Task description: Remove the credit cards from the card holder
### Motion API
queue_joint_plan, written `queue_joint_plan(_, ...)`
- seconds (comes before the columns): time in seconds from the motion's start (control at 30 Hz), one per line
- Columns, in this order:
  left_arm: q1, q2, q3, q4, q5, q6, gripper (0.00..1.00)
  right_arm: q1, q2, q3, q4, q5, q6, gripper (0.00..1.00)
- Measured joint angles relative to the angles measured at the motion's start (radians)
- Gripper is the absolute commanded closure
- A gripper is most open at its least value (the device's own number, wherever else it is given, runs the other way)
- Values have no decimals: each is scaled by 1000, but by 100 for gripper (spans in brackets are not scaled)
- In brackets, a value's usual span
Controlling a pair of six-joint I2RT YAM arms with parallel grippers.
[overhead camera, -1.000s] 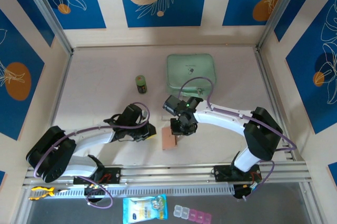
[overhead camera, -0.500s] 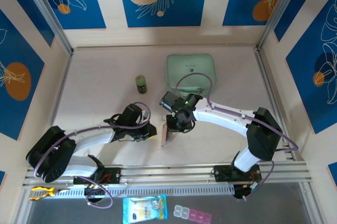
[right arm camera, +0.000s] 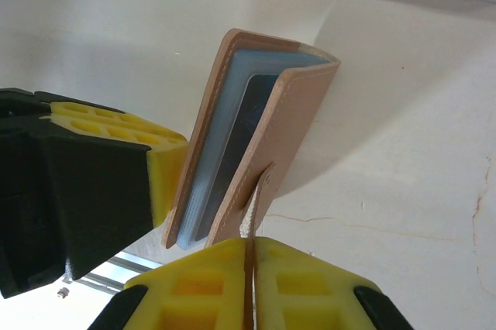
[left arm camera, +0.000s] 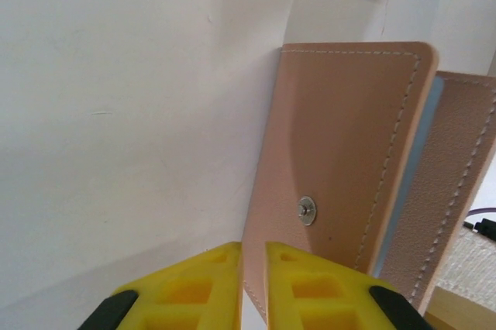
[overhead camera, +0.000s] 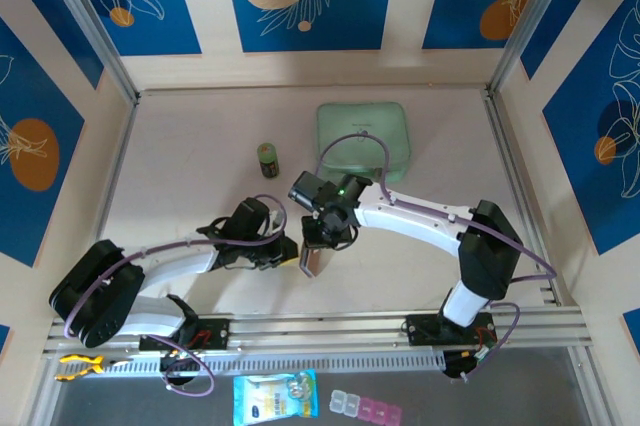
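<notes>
1. Right gripper (right arm camera: 252,251): jaws closed on a thin tan flap of the card holder (right arm camera: 267,132), pinching it from the near side. In the top view this gripper (overhead camera: 318,236) sits just above the holder.
2. Left gripper (left arm camera: 254,262): yellow fingers nearly together, resting against the outside of the holder's other cover. From the right wrist, one left finger (right arm camera: 167,169) presses the outside of that cover.
3. Card holder (left arm camera: 341,144): held by the right gripper and standing on edge, with its covers parted a little. A metal snap stud (left arm camera: 308,210) shows on the outer face. Whether it touches the worktop cannot be told.
4. Credit cards (right arm camera: 249,117): inside the holder, seen as a dark blue face and pale blue layers between the covers.
5. Position: the card holder (overhead camera: 312,263) is near the worktop's near edge, about mid-width.
6. Mint-green case (overhead camera: 363,139): lies flat toward the far edge, well apart from the holder.
7. Small dark jar (overhead camera: 268,156): stands upright just left of the case.
</notes>
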Motion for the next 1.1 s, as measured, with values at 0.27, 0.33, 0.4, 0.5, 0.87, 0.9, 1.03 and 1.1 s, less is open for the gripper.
queue_joint_plan(0.27, 0, -47, -75, -17, -18, 1, 85, 17, 45, 26, 3, -14, -13, 91)
queue_joint_plan(0.33, 0, -48, -85, -29, -27, 5, 85, 22, 55, 28, 8, -19, -13, 91)
queue_joint_plan(0.4, 0, -48, -91, -46, -37, 13, 85, 26, 61, 29, 13, -23, -13, 91)
queue_joint_plan(0.5, 0, -47, -91, -69, -56, 26, 85, 30, 63, 30, 15, -26, -12, 91)
queue_joint_plan(0.87, 0, -38, -52, -151, -91, 84, 84, 2, 36, 2, -14, 0, -16, 91)
queue_joint_plan(0.9, 0, -32, -46, -158, -91, 89, 84, -6, 20, -13, -17, 3, -16, 91)
queue_joint_plan(1.03, 0, -11, -24, -175, -90, 97, 84, -36, -32, -64, -29, 13, -17, 91)
queue_joint_plan(1.1, 0, -3, -15, -180, -90, 97, 84, -50, -50, -89, -32, 17, -16, 91)
